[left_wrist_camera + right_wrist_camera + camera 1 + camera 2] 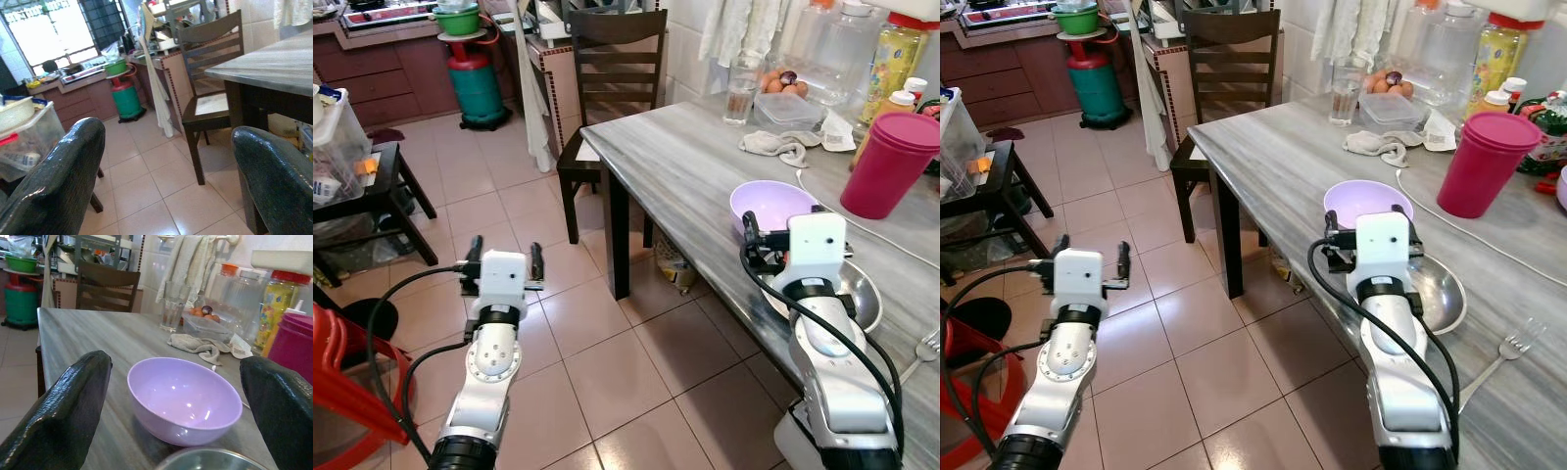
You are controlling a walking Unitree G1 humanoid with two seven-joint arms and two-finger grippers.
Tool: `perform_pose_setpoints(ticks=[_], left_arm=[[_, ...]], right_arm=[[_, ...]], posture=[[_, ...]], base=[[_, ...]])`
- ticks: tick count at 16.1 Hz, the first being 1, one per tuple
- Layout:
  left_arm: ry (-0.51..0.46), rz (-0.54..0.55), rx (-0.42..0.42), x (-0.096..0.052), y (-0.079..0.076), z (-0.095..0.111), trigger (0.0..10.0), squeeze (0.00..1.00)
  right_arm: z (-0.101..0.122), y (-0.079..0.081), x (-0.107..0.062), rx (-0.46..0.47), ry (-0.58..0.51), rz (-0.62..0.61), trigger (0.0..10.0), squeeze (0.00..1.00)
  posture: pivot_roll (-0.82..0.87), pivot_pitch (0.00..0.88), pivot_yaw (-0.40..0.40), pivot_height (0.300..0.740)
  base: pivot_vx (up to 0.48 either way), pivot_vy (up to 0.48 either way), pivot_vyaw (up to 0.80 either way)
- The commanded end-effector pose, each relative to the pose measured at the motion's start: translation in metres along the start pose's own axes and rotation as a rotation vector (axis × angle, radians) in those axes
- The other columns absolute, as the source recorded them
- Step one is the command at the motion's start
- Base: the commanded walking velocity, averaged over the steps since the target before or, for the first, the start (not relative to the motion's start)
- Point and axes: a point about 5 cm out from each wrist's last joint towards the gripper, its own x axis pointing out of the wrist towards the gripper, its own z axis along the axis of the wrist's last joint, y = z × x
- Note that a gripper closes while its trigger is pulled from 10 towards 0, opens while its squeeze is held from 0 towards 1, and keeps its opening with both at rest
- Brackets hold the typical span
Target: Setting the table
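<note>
A purple bowl point(771, 206) stands on the grey wooden table point(685, 157) near its front edge. Just behind it toward me lies a shallow steel dish point(1442, 292), partly hidden by my right arm. A fork point(1506, 354) rests on the table to the right of that dish. My right gripper point(176, 361) is open, held low over the steel dish with its fingers pointing at the purple bowl point(183, 399), nothing between them. My left gripper point(506, 253) is open and empty above the tiled floor, left of the table.
A dark wooden chair point(617, 69) stands at the table's far end. On the table are a pink pitcher point(891, 162), a glass point(741, 88), a crumpled cloth point(783, 147), an egg box point(788, 103) and a white cable point(862, 223). A red chair point(342, 382) and black side table point(382, 186) stand left.
</note>
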Motion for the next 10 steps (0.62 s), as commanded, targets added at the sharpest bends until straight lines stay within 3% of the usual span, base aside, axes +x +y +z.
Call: perform_pose_setpoints(ticks=[1,6,10], left_arm=[[-0.016,-0.007,0.01,0.003,0.003,0.006,10.0,0.0],[-0.006,0.001,0.011,-0.008,0.006,0.004,10.0,0.0],[0.005,0.013,-0.007,-0.006,0.009,0.007,10.0,0.0]], right_arm=[[0.001,0.0,-0.004,0.016,0.008,0.001,10.0,0.0],[0.0,0.005,-0.008,0.029,0.016,0.003,10.0,0.0],[-0.005,0.005,-0.005,0.056,0.039,-0.004,10.0,0.0]], posture=[[-0.24,0.0,0.039,0.74],[-0.21,0.0,0.043,0.74],[-0.19,0.0,0.046,0.74]], base=[[0.0,0.0,0.0],[0.0,0.0,0.0],[0.0,0.0,0.0]])
